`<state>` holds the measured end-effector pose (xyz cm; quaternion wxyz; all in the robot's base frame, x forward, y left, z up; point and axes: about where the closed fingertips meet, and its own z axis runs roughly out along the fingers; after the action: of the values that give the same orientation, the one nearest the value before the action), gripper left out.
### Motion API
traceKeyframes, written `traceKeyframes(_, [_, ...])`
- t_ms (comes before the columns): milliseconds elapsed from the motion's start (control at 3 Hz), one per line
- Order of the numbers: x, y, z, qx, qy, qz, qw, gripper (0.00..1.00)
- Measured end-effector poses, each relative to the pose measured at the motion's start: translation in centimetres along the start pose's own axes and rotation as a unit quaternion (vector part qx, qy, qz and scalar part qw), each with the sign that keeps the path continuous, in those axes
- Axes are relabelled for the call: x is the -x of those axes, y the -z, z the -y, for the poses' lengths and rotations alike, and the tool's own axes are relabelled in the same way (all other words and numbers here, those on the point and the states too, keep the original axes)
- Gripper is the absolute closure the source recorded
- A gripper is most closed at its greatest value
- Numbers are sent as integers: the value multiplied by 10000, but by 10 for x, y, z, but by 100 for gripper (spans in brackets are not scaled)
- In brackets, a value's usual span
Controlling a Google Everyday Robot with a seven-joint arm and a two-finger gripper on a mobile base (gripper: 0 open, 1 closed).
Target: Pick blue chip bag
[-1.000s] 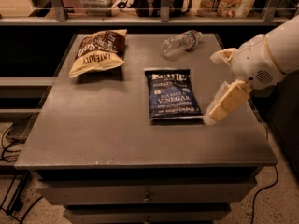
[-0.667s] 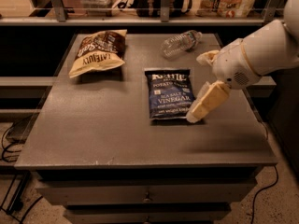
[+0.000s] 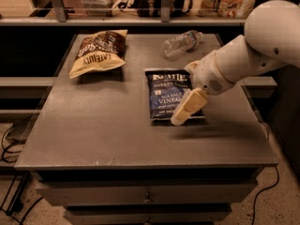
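Observation:
The blue chip bag (image 3: 164, 97) lies flat on the grey table (image 3: 93, 139), right of centre, with its white lettering facing up. My gripper (image 3: 183, 93) reaches in from the right on a white arm (image 3: 253, 55) and hovers over the bag's right edge. Its cream fingers are spread apart. The lower finger (image 3: 186, 108) crosses the middle of the bag's bottom edge, and the other finger (image 3: 191, 67) sits near the bag's upper right corner. The gripper holds nothing.
A yellow-and-brown Late July chip bag (image 3: 98, 53) lies at the table's back left. A clear plastic bottle (image 3: 182, 43) lies on its side at the back, just beyond the blue bag. A shelf with boxes (image 3: 140, 3) runs behind the table. Cables (image 3: 9, 139) lie on the floor at the left.
The arm has swung left and slightly forward. The gripper has gone from beside the bag's right edge to over its right side. The bags and the bottle have not moved.

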<state>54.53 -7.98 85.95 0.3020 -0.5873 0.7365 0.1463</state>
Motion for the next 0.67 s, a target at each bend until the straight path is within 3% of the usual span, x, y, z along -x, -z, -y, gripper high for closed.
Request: traceKeyframes(667, [-23,-31,6,219,-330,-310,9987,42])
